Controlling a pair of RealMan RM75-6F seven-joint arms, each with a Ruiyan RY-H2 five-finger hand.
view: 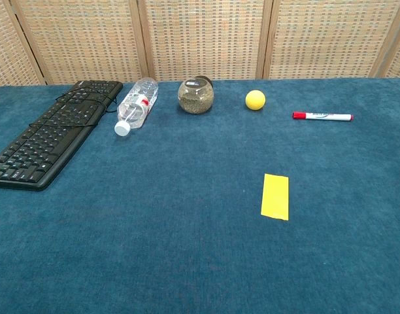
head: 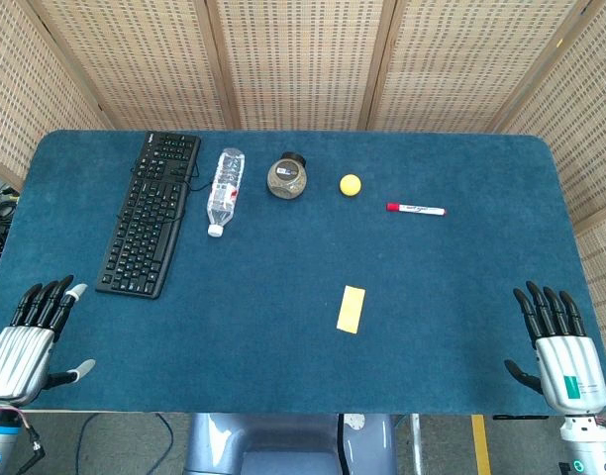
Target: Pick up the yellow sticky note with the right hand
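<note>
The yellow sticky note (head: 352, 309) (view: 275, 196) lies flat on the blue tabletop, a little right of centre and towards the front. My right hand (head: 558, 348) hovers above the table's front right corner, fingers spread and holding nothing, well to the right of the note. At the front left corner my left hand (head: 31, 336) also hovers with its fingers apart and nothing in it. Neither hand shows in the chest view.
A black keyboard (head: 150, 211) (view: 53, 132) lies at the left. Behind the note, from left to right, are a plastic bottle (head: 224, 189) (view: 135, 104) on its side, a round jar (head: 286, 176) (view: 195, 95), a yellow ball (head: 351, 184) (view: 255, 99) and a red marker (head: 415, 209) (view: 321, 116). Wicker screens stand behind the table.
</note>
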